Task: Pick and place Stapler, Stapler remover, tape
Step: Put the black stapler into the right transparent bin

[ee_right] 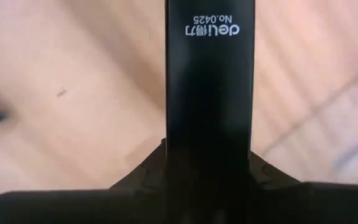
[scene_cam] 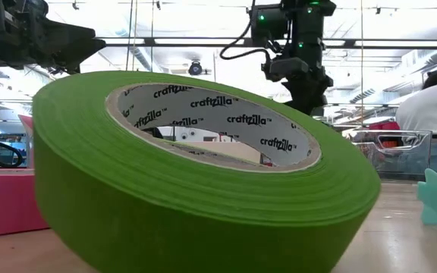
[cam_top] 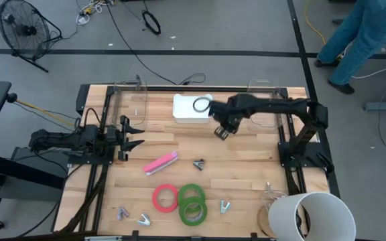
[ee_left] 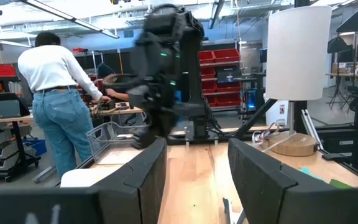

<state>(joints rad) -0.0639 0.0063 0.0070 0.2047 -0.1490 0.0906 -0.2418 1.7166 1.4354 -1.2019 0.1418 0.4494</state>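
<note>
The right gripper hangs above the table's far middle, just beside a white tray; its jaws are closed on a black stapler, which fills the right wrist view and bears the print "deli No.0425"; blurred wood shows behind it.

The left gripper waits at the table's left side, pointing toward the centre; its fingers stand apart with nothing between them, and past them the left wrist view shows the right arm, a white cylinder and a person in a white top in the room beyond.

The tape lies near the front edge: a red roll and two green rolls, the green ones overlapping each other and the red touching them on its right; the low view is filled by one green roll, its core printed "craftzilla".

A pink stapler lies slantwise at the middle of the table, between the left gripper and the tape; a dark remover sits just to its right; three pale removers lie along the front edge, two left of the tape and one right.
</note>
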